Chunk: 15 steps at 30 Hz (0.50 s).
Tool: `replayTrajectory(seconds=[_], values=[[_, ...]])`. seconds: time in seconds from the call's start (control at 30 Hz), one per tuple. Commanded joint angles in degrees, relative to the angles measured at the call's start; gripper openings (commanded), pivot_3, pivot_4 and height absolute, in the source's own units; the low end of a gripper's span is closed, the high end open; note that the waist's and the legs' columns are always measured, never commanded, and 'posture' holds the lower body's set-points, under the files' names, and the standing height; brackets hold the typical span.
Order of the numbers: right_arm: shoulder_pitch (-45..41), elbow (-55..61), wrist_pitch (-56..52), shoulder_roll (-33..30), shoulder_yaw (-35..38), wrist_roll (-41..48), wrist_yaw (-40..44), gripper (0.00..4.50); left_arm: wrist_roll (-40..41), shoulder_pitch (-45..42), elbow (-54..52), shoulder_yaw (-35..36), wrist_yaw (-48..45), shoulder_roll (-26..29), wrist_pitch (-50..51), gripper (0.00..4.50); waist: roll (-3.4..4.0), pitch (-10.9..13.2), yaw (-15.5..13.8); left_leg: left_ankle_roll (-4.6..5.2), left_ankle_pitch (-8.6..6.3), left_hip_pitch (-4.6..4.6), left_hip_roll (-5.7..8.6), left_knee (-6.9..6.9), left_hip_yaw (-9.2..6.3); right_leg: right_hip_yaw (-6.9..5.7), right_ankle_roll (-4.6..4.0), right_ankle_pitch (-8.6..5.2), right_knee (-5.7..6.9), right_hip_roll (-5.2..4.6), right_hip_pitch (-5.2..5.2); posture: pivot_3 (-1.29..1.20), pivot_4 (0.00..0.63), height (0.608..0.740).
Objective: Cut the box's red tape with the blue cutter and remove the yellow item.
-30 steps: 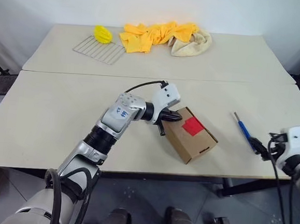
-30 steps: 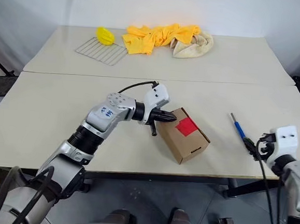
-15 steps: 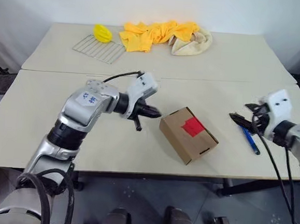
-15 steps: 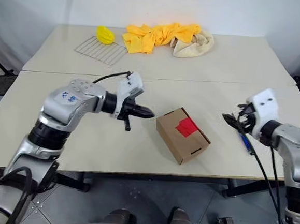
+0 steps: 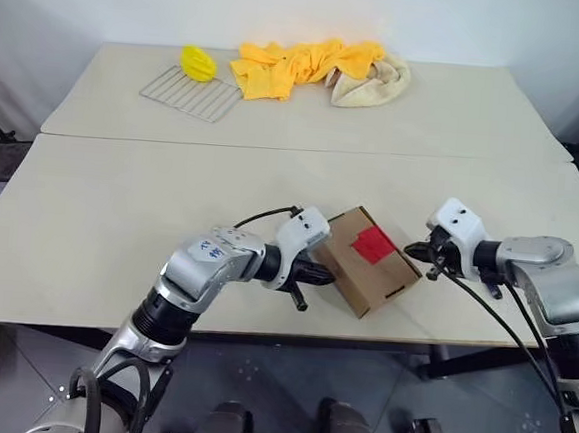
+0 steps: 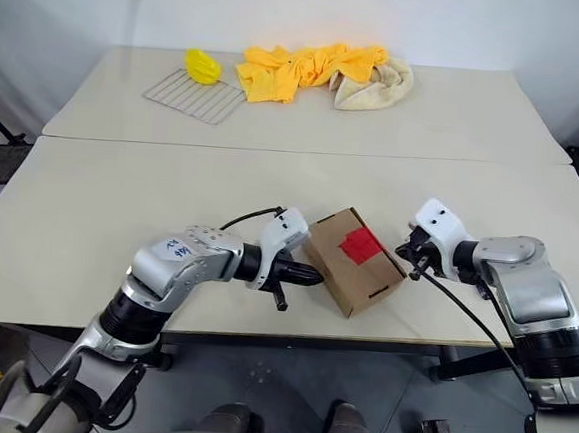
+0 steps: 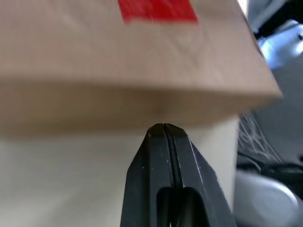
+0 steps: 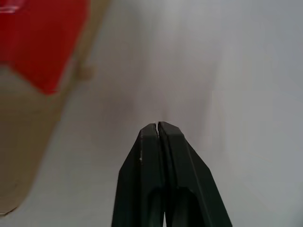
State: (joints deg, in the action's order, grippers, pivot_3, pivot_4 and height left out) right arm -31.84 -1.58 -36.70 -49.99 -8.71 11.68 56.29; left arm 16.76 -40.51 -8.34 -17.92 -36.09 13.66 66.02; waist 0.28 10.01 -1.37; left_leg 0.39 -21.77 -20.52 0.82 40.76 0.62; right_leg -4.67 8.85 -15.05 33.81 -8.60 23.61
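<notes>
Both jaws are sitting fully closed and holding nothing. In the wrist views each pair of fingers is pressed flat together with no gap. Left gripper [image 5: 329,275] is nosing into the side wall of the box [image 5: 386,286]; touching or just short, I can't tell. Right gripper [image 5: 414,251] is hovering just beside the box's opposite corner, tips aiming at it.

The box is lying near the front edge of the table [image 5: 98,222], turned diagonally, with the red tape [image 5: 373,243] facing up and looking intact across the seam.

My read is that you're bracing the box, not cutting. With the right jaws closed on nothing, the blue cutter is still needing a pickup.
- You're wanting the left tips low on the wall, pushing level, so the box isn't tipping or sliding.
- Open the right jaws before going for the cutter, and grip it mid-shaft with the dark tip free.
- Draw the cut along the seam and away from the left fingers.

Around you:
- Far side of the table: wire rack [image 5: 191,95] with a small yellow object [image 5: 198,64] on it, a yellow cloth [image 5: 302,62] and a beige towel [image 5: 378,85]. All are lying well apart from the work.
- Risks as I'm judging them: the box is sitting close to the table edge, and the right arm's cable is hanging over that edge.
</notes>
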Motion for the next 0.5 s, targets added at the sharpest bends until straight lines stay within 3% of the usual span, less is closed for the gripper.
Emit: replayTrajectory(seconds=[0.03, 0.5], values=[[0.2, 6.3, -3.1, -0.5, 1.0, 1.6, 1.0, 0.06, -0.3, -0.2, 0.6, 2.1, 2.3, -0.7, -2.5, 0.00, 0.00, 0.0, 0.1, -0.01, 0.00, 0.00, 0.00, -0.01, 0.00, 0.00, 0.00, 0.00, 0.00, 0.00, 0.01, 0.00, 0.150, 0.740], [-0.5, 12.1, -9.3, 3.3, -1.6, 0.9, -1.4, 0.06, -1.0, -3.4, 6.3, 2.2, 0.7, 3.4, -7.1, 0.00, 0.00, 0.0, 0.0, -0.03, -0.02, -0.02, 0.01, 0.07, -0.01, 0.00, 0.00, 0.00, 0.01, 0.00, 0.01, 0.00, 0.150, 0.740]])
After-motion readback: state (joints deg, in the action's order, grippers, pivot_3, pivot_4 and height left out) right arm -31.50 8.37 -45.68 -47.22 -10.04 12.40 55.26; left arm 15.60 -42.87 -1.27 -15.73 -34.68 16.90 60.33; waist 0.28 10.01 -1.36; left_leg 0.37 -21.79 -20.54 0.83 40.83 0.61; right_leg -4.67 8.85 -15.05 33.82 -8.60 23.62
